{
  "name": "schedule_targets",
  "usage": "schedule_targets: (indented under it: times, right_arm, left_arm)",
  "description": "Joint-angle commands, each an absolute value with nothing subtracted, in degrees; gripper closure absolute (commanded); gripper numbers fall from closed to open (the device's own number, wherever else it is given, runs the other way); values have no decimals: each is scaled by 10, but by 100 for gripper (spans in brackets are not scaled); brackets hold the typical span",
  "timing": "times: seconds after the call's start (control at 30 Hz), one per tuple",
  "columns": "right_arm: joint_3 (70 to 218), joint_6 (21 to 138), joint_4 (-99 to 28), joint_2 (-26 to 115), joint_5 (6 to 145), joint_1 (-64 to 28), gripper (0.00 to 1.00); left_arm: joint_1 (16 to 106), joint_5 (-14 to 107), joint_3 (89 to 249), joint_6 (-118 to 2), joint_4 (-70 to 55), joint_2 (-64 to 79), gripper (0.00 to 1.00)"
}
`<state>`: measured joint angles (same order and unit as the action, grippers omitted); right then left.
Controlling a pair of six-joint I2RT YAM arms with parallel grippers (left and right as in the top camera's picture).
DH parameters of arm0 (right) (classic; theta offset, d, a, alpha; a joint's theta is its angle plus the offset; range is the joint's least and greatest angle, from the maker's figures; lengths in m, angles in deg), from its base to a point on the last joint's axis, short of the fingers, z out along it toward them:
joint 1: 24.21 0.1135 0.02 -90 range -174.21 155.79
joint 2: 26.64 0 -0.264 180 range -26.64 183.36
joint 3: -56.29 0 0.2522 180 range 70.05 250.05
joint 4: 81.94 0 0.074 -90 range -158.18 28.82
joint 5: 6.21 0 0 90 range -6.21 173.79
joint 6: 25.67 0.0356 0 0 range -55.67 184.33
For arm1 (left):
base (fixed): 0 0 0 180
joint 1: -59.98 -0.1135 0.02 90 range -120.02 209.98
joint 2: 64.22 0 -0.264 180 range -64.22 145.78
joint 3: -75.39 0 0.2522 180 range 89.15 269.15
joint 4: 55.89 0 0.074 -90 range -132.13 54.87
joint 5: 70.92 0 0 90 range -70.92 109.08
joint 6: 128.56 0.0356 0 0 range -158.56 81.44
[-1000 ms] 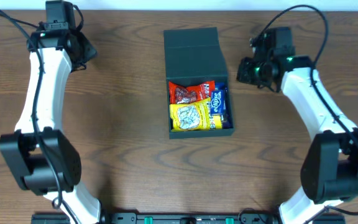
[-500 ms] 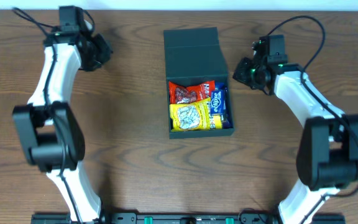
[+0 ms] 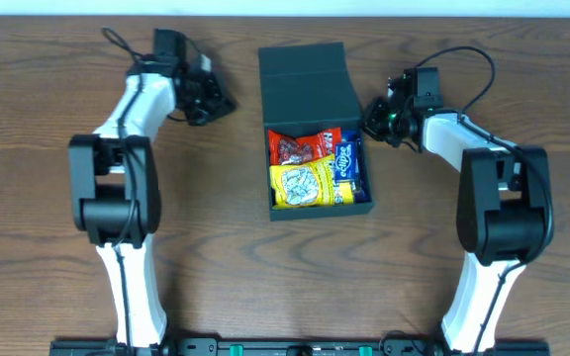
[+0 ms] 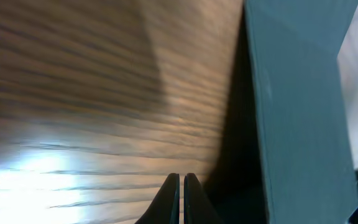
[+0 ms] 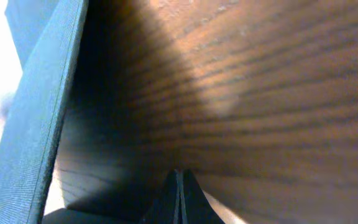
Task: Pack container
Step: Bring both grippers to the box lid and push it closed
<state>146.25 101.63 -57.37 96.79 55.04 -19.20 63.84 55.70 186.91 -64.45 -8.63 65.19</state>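
The dark green container (image 3: 305, 87) lies in the middle of the table with its flip lid folded back flat. Inside its tray are a red snack pack (image 3: 303, 146), a yellow one (image 3: 310, 184) and a blue one (image 3: 350, 163). My left gripper (image 3: 218, 103) is low over the table just left of the lid, shut and empty (image 4: 181, 182). The lid's edge (image 4: 297, 112) rises to its right in the left wrist view. My right gripper (image 3: 372, 121) is close to the container's right side, shut and empty (image 5: 179, 177), with the container wall (image 5: 39, 118) on its left.
Brown wooden table (image 3: 206, 247) surrounds the container. Both white arms bend in from the front corners. The table's far edge runs just behind the lid.
Both arms have swung inward, bringing the left gripper close to the lid's left edge and the right gripper closer to the container's right side.
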Motion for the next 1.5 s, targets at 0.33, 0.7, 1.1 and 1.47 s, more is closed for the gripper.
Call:
schedule_targets:
  times: [0.33,0.7,1.1,1.47]
  right_arm:
    - [1488,1017,-629,999,488,-195,98]
    - [1488,1015,-646,999,506,-212,98]
    - [1488,1015,-677,999,516,-211,99]
    - [1488,1015,-696,1001,479,-189,98]
  left_arm:
    - [642,605,1884,-678,-113,669,94]
    - [649,626,1884,-684,-109,689,94]
    - [664,622,1884,-705,-124,700,94]
    - [666,641,1884,-720,-147,707,94]
